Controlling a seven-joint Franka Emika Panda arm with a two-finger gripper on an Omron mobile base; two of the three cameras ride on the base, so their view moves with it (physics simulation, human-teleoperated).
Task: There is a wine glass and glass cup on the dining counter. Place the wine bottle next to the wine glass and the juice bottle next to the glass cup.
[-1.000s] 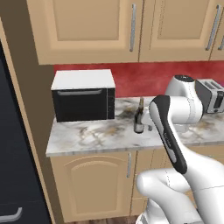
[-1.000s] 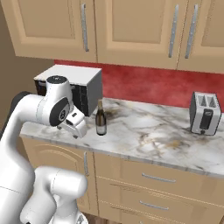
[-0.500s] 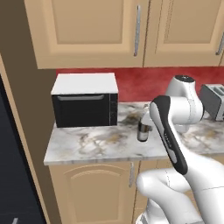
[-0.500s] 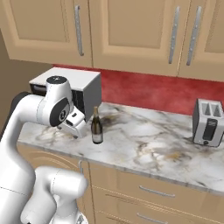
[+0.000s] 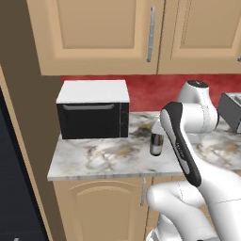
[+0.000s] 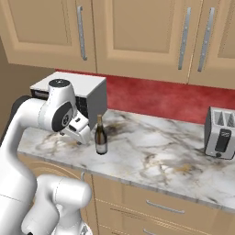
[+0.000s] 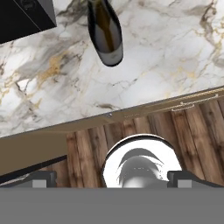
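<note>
Gripper (image 6: pixel 82 135) hung open just beside the upright wine bottle (image 6: pixel 101 136), apart from it, on the marble bench (image 6: pixel 151 160) near the microwave (image 5: pixel 94 109).

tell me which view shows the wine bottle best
The right base view: the wine bottle stands upright in full, neck to base, on the counter. The left base view has the arm covering most of it; the hand view cuts off its top.

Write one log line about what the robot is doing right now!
stage: nearing wine bottle | gripper: open, empty, beside bottle | bottle: upright on marble counter, right of microwave | toaster: far right
</note>
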